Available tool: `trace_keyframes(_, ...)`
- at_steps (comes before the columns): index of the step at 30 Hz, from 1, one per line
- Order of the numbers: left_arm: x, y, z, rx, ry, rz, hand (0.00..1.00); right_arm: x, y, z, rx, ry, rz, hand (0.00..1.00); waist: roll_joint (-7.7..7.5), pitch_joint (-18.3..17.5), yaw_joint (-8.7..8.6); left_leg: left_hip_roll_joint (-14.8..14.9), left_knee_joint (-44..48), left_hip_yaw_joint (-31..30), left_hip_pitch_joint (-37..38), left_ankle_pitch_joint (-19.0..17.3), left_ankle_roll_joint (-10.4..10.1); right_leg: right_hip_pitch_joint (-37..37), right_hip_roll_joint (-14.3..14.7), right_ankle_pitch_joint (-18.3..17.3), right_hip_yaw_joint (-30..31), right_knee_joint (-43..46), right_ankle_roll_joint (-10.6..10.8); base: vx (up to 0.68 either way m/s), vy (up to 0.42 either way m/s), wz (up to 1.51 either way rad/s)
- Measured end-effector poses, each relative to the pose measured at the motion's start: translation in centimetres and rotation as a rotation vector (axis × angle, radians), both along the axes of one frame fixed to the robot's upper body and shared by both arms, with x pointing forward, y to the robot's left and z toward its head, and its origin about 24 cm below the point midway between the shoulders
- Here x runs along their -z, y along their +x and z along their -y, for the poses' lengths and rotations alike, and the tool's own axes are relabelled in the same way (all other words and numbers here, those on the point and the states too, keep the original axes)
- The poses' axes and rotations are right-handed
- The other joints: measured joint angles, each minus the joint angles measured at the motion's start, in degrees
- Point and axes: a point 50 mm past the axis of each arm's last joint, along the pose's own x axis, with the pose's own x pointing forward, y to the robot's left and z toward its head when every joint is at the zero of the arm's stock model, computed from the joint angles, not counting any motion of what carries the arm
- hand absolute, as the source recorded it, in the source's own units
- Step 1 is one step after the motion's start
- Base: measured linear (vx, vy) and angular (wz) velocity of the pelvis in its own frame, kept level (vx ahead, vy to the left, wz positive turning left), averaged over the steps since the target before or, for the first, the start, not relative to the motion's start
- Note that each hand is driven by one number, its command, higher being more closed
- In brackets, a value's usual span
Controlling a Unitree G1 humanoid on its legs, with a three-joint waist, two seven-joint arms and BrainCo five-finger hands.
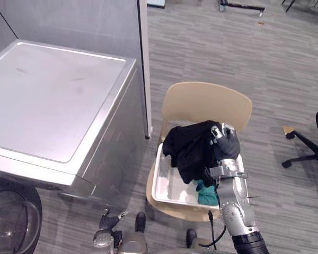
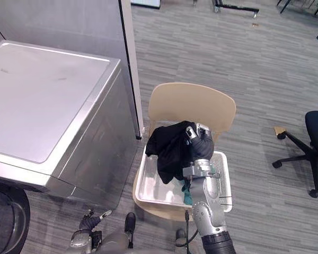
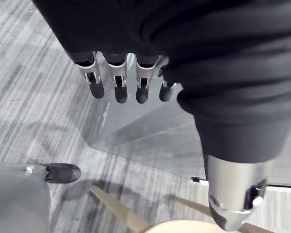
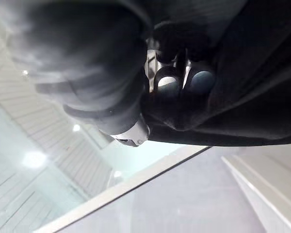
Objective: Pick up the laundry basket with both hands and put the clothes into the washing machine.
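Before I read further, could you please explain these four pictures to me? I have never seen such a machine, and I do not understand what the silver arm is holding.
This is a humanoid robot doing laundry. Two pictures come from cameras in its head, looking down. The other two come from cameras on its wrists, very close to the fingers. The big silver box is a washing machine. Beside it stands a beige chair with a pale laundry basket on its seat. The right robot hand has its fingers curled into a black garment and holds it up over the basket. A teal cloth lies in the basket. The left robot hand hangs low near the floor, open and holding nothing.
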Motion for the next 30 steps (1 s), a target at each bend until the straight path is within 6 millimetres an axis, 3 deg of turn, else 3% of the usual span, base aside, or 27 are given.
trace_keyframes(5,-4.7,1.1,2.4,0.079,-0.066,0.301,0.00,-2.5,0.1,0.0,-0.014,-0.037,0.117,1.00,0.34,-1.3,0.20,-0.5,-0.4,-1.5,1.2,-0.2,-0.3,1.9,-0.5,-0.6,-2.0,0.2,0.1,-0.04,-0.002,0.20)
trace_keyframes(14,-12.6,3.9,7.7,0.290,-0.238,0.710,0.00,-5.0,1.0,-2.9,-0.151,-0.152,0.227,1.00,2.97,-5.0,0.21,-1.0,-0.4,-4.6,2.4,0.4,-0.4,5.1,-0.6,-1.9,-5.6,0.3,-0.7,-0.03,-0.016,0.20)
trace_keyframes(21,-16.0,6.5,12.6,0.562,-0.326,0.870,0.00,-5.8,1.4,-5.9,-0.308,-0.183,0.264,1.00,2.36,-5.9,0.02,-1.0,-0.4,-5.2,2.7,1.0,0.0,5.9,-0.6,-1.7,-6.5,0.0,-0.3,0.00,-0.014,0.06)
trace_keyframes(24,-17.1,7.4,14.6,0.667,-0.286,0.920,0.00,-5.9,1.4,-7.5,-0.372,-0.147,0.254,1.00,2.32,-6.0,0.00,-0.9,-0.5,-4.9,3.0,1.3,0.0,5.9,-0.6,-1.7,-6.2,0.4,-0.4,-0.02,-0.010,-0.05)
trace_keyframes(25,-17.4,7.8,15.3,0.682,-0.265,0.934,1.00,-6.0,1.3,-8.1,-0.399,-0.122,0.253,1.00,2.32,-6.0,0.00,-0.8,-0.5,-4.6,3.2,1.3,0.0,5.9,-0.6,-1.7,-6.0,0.5,-0.4,-0.04,-0.011,-0.08)
trace_keyframes(30,-18.1,9.9,16.4,0.692,-0.135,0.972,1.00,-6.1,0.9,-9.5,-0.477,-0.027,0.229,1.00,2.34,-6.0,-0.55,-0.3,-0.5,-4.1,3.3,1.3,0.0,5.6,-0.1,-1.7,-5.1,0.6,-0.9,-0.05,-0.008,-0.08)
